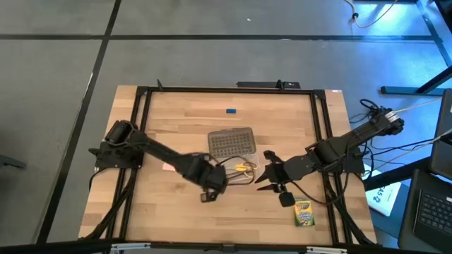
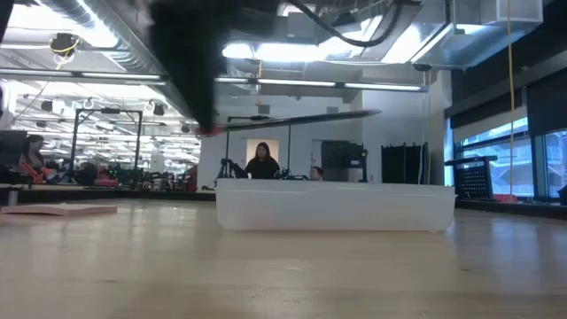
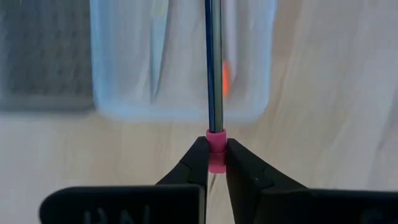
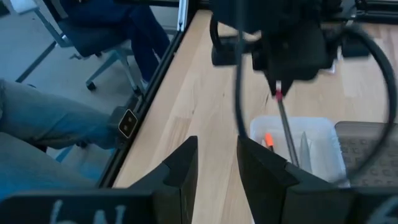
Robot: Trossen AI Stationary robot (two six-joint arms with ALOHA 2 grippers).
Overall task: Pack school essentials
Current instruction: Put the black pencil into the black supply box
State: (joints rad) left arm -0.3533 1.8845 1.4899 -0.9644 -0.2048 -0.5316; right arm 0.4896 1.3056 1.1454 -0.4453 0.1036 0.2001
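Note:
My left gripper (image 3: 215,167) is shut on a thin grey pencil (image 3: 213,62) with a pink eraser. It hangs just off the near-left side of the clear case (image 1: 239,169). The pencil runs about level above the case (image 2: 335,206). Yellow-handled scissors (image 1: 244,168) lie inside the case. The grey dotted lid (image 1: 231,143) lies against the case's far side. My right gripper (image 4: 217,165) hovers to the case's right, open, with nothing between its fingers. The pink pad (image 1: 169,167) lies flat under my left arm, the crayon box (image 1: 304,212) near the front right, and the blue block (image 1: 231,110) toward the far edge. My left gripper pinches the pencil's pink eraser end (image 3: 215,144) between its two fingertips. The fingers come from above, pointing steeply down. The shaft (image 4: 287,134) sticks out away from them over the case. The pencil is lifted clear and touches nothing else.
A black frame (image 1: 141,141) borders the wooden table. Bare wood lies between the case and the near edge. People sit in the room beyond the table's far side (image 2: 263,162).

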